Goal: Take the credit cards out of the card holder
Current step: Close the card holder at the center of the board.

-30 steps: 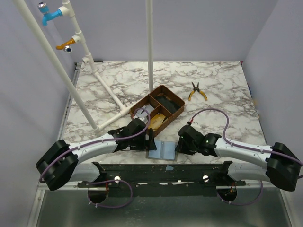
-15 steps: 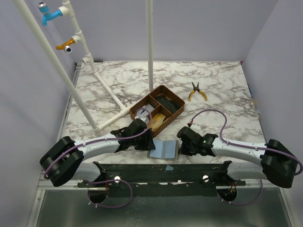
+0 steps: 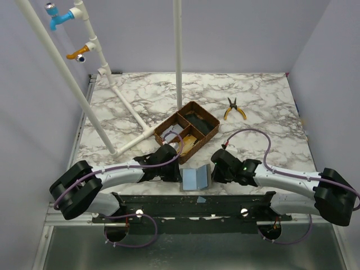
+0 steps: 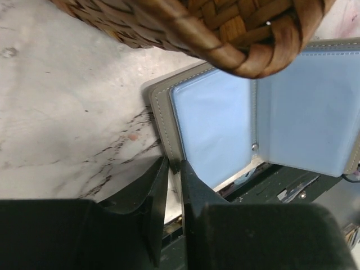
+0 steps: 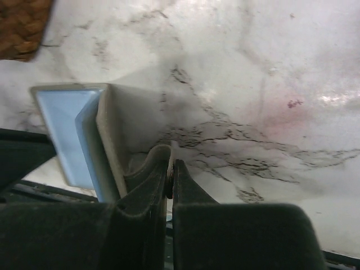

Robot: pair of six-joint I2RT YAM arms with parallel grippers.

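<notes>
Two sets of fingers grip the open card holder [image 3: 195,178], which lies on the surface [image 3: 259,101] just near-side of the brown tray [image 3: 205,139]. Our left fingers [image 4: 157,197] pinch its left cover edge. Our right fingers [image 5: 188,188] are clamped on its raised right flap. Its pale blue pockets show, but we cannot make out cards. The tray's far compartment holds something dark.

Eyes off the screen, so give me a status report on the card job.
Right gripper shut on holder, right flap lifted. Left gripper nearly closed at its left edge, grip unclear. No cards out. Tray close behind.
</notes>
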